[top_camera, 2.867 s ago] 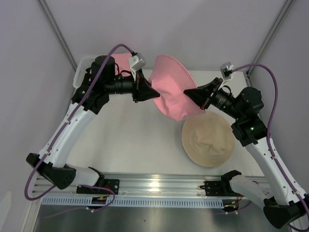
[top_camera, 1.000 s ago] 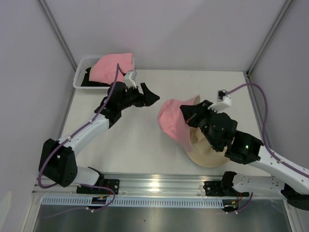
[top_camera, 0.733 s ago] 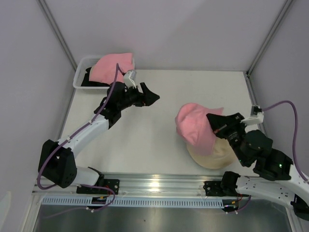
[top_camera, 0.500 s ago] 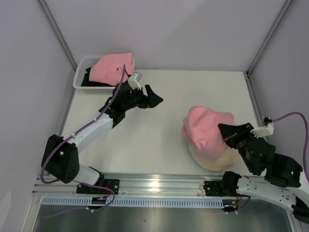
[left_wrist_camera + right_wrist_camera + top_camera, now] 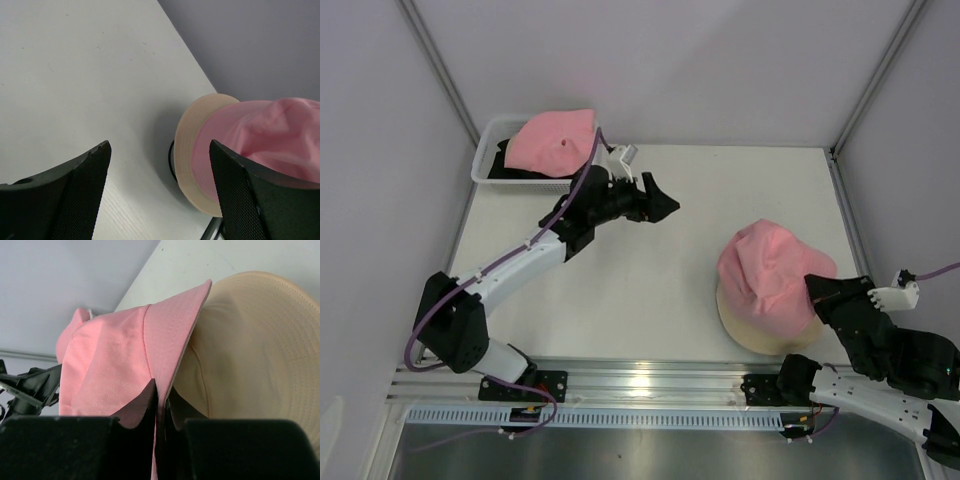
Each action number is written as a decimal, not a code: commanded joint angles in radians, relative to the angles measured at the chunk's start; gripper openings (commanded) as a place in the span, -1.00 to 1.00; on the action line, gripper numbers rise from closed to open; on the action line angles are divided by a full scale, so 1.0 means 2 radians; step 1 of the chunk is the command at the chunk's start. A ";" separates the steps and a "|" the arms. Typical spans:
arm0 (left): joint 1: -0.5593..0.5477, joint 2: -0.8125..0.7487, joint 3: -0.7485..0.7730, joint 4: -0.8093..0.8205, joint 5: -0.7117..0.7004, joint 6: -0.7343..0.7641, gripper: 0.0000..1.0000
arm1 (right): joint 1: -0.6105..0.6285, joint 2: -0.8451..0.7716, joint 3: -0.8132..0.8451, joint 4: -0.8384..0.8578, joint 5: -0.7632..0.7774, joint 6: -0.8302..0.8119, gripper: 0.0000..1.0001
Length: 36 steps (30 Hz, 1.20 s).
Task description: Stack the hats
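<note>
A pink hat (image 5: 772, 268) lies draped over a cream hat (image 5: 745, 335) at the table's near right, covering all but the cream brim. My right gripper (image 5: 817, 290) sits at the pink hat's near-right edge. The wrist view shows the gripper (image 5: 161, 390) pinching the pink brim (image 5: 165, 335), with the cream hat (image 5: 250, 340) just behind. My left gripper (image 5: 665, 205) hovers open over mid-table, holding nothing. Its wrist view has the gripper (image 5: 159, 146) facing the pink hat (image 5: 260, 135) and cream brim (image 5: 187, 150) from a distance. Another pink hat (image 5: 552, 140) lies on a black one (image 5: 510, 165) in the basket.
The white mesh basket (image 5: 485, 160) stands at the far left corner. A thin black wire loop (image 5: 171, 160) peeks out from under the cream brim. Grey walls and frame posts enclose the table. The base rail runs along the near edge.
The right arm swung the pink hat right and down onto the cream hat, and is still pinching its brim. The left gripper, open, drifted rightward over the table.
</note>
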 commanded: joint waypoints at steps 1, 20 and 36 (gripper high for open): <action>-0.016 0.010 0.029 0.011 0.006 0.015 0.64 | -0.013 0.013 0.003 -0.112 0.046 -0.006 -0.74; -0.109 0.010 0.126 -0.038 0.091 0.088 0.65 | -0.139 0.164 -0.031 0.001 0.032 -0.151 -0.06; -0.108 -0.013 0.099 -0.050 0.011 0.092 0.66 | -0.551 0.204 -0.237 0.498 -0.474 -0.407 -1.00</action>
